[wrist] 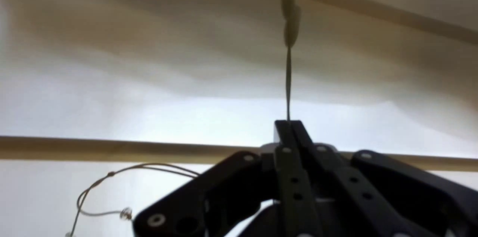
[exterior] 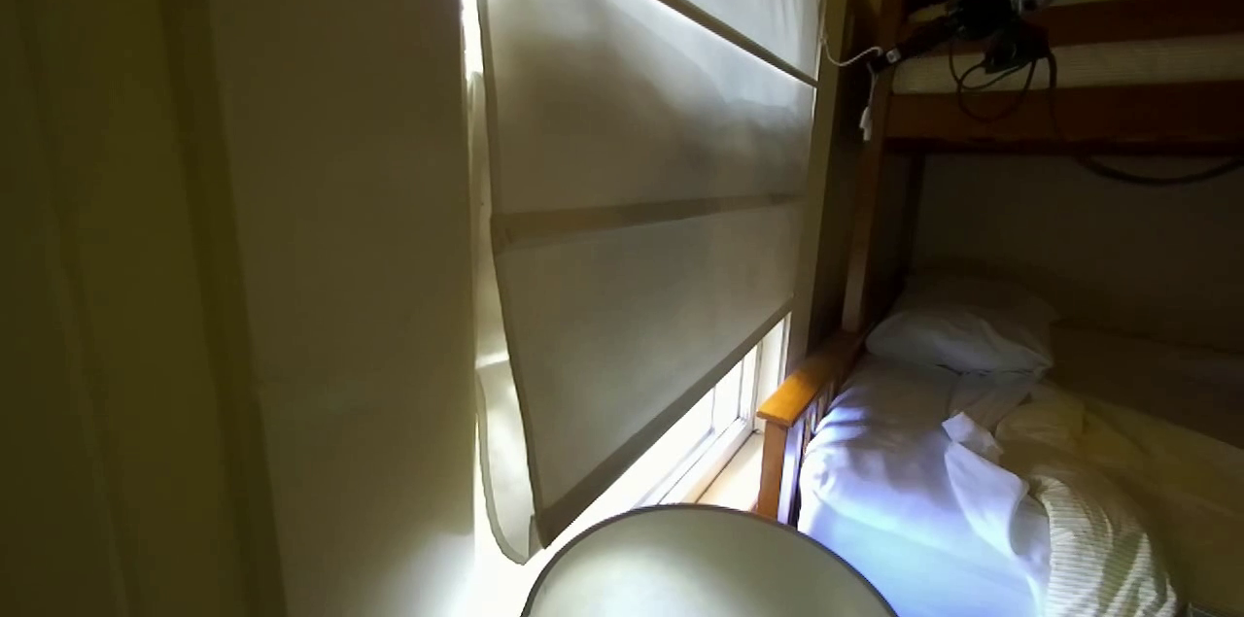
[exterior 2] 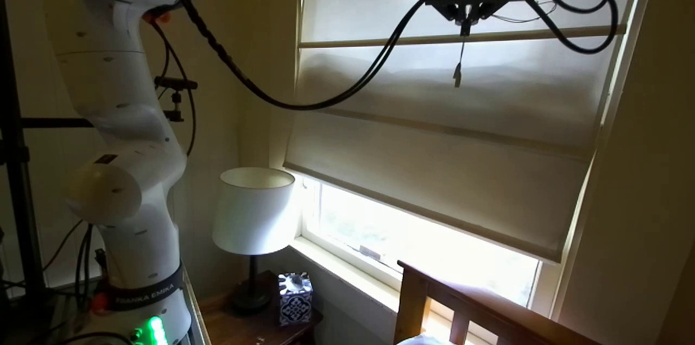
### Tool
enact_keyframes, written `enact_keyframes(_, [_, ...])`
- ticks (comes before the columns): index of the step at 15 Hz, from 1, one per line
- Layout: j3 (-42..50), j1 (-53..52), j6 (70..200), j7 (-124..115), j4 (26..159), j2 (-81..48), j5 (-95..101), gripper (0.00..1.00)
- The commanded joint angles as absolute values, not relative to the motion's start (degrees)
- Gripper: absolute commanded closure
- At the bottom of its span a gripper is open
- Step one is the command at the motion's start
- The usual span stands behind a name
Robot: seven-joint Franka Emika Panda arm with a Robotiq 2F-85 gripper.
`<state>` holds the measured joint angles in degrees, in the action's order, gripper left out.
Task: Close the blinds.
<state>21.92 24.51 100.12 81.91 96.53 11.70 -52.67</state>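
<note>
The blinds are a large cream fabric shade with horizontal battens, in both exterior views (exterior: 641, 296) (exterior 2: 434, 171) and behind the gripper in the wrist view (wrist: 130, 65). Their bottom edge hangs slanted, with bright window glass below it. My gripper (wrist: 288, 122) is shut on a thin pull cord (wrist: 288, 80). Two small tassels (wrist: 292, 24) hang at the cord's end, past the fingertips. In an exterior view the gripper (exterior 2: 465, 29) points down in front of the upper shade, with the tassels (exterior 2: 457, 74) dangling below. The gripper (exterior: 882, 61) also shows beside the bunk bed post.
A lamp (exterior 2: 255, 217) and a patterned tissue box (exterior 2: 296, 299) stand on a nightstand below the window. A wooden bunk bed (exterior: 826, 369) is beside the window. A black cable (exterior 2: 296, 107) sags from the arm across the shade. Looped cords (wrist: 160, 165) hang near the gripper.
</note>
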Motion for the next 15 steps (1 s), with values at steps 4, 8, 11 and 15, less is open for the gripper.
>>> enact_keyframes(4, [22.86,20.29,112.70,77.64,101.56,17.45,-52.39,0.97])
enact_keyframes(8, [22.17,19.47,115.01,77.11,104.43,19.80,-52.26,0.99])
enact_keyframes(11, [20.67,16.93,115.75,77.68,105.64,19.83,-52.43,0.99])
enact_keyframes(15, [18.49,12.87,114.22,77.39,105.91,18.89,-51.67,0.99])
